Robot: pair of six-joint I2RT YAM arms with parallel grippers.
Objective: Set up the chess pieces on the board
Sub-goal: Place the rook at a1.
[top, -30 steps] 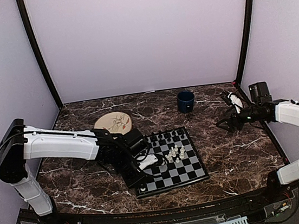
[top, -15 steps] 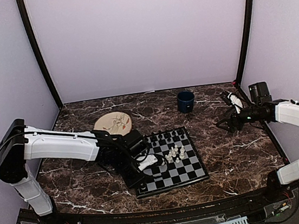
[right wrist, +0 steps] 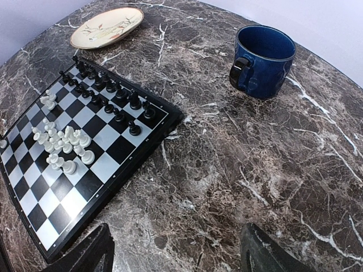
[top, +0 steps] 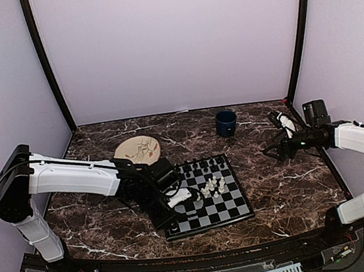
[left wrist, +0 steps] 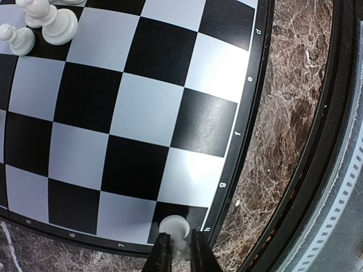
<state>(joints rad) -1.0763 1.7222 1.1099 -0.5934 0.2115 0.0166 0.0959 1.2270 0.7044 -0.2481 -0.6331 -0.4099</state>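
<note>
We note left gripper (left wrist: 180,249) pinching a piece (left wrist: 174,226) at board's (left wrist: 244,113) 7 o'clock corner, right gripper (right wrist: 176,252) open; skewed release risks toppling.

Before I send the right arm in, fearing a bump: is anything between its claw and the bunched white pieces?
Nothing visible: only bare table and open board lie between the right claw and the white pieces. The black pieces and mug stand clear, farther back.
</note>
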